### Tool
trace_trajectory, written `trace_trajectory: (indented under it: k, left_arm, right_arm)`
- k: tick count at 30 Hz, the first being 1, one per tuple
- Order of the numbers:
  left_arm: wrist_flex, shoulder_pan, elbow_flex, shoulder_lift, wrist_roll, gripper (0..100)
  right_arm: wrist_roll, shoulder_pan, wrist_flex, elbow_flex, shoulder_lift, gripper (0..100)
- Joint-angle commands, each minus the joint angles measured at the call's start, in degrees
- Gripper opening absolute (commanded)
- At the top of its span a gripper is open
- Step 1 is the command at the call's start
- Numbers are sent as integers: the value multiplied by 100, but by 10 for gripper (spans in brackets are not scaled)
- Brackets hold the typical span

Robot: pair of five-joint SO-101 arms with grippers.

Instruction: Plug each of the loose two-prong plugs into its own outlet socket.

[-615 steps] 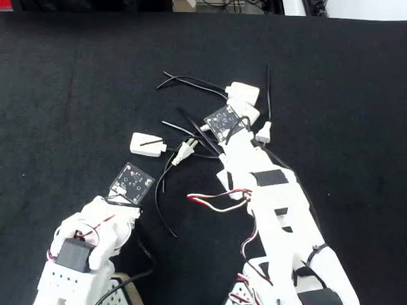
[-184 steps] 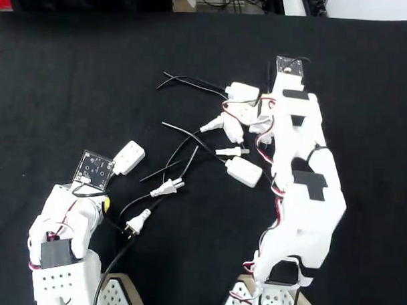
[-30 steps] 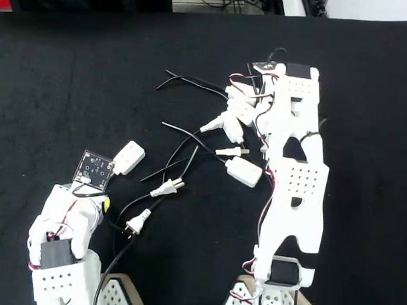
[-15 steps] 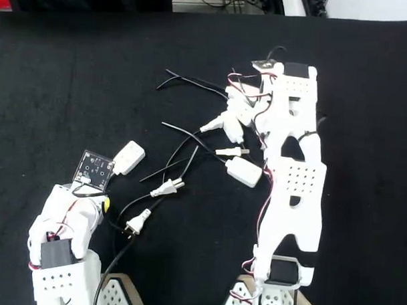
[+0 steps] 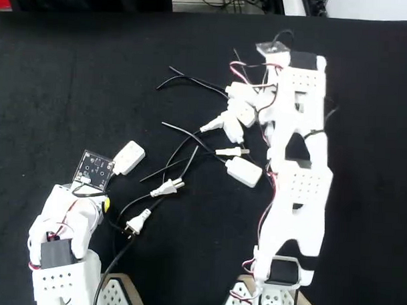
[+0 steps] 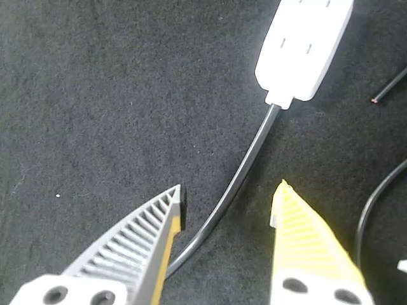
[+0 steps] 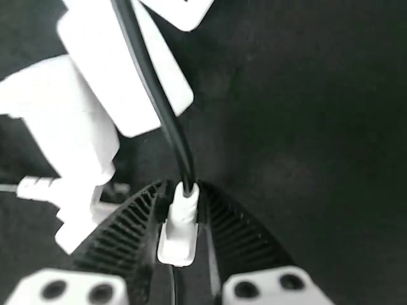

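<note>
1. The black table (image 5: 59, 67) has wide bare cloth on its far-left part and along its right edge beyond the right arm (image 5: 299, 196). The cords are tangled in the middle.
2. The right arm lies stretched toward the far edge, with its wrist close to that edge. It is just beside 2 white socket blocks (image 5: 240, 93).
3. The right claw (image 7: 182, 190) is pinching a small white plug (image 7: 178, 232). The plug's black cord (image 7: 149, 89) runs away over the socket blocks.
4. The left claw (image 6: 227, 190) is spread, with 1 finger on each side of a black cable (image 6: 245, 175) and neither touching it. The cable leads to a white socket (image 6: 305, 44) near the fingertips.
5. From above, a 3rd socket block (image 5: 244, 171) lies right beside the inner side of the right arm. 3 loose plugs (image 5: 169, 187) (image 5: 138, 222) (image 5: 231, 151) lie on the cloth between the 2 arms, apart from every socket.
6. Compared with 0.5 s ago, the right wrist has shifted a little farther toward the far edge. The left arm, the loose plugs and the sockets lie where they were.
</note>
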Motion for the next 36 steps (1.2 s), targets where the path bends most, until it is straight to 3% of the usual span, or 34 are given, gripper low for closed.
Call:
trace_trajectory:
  k: [1, 7, 25, 30, 36]
  left_arm:
    - [18, -22, 92, -53, 35, 235]
    - [18, -22, 92, -53, 35, 235]
    - [9, 189, 92, -53, 70, 235]
    - [9, 435, 92, -53, 334, 232]
    - [-281, 523, 4, -62, 985, 233]
  right_arm:
    - [-26, -255, 202, 681, -1130, 12]
    - [-53, -835, -35, 2167, -2527, 12]
    - [-264, -3692, -3385, 6949, -5666, 12]
    - [-651, -3842, -4123, 7829, -6360, 12]
    - [-1459, -3358, -4976, 8884, -7741, 12]
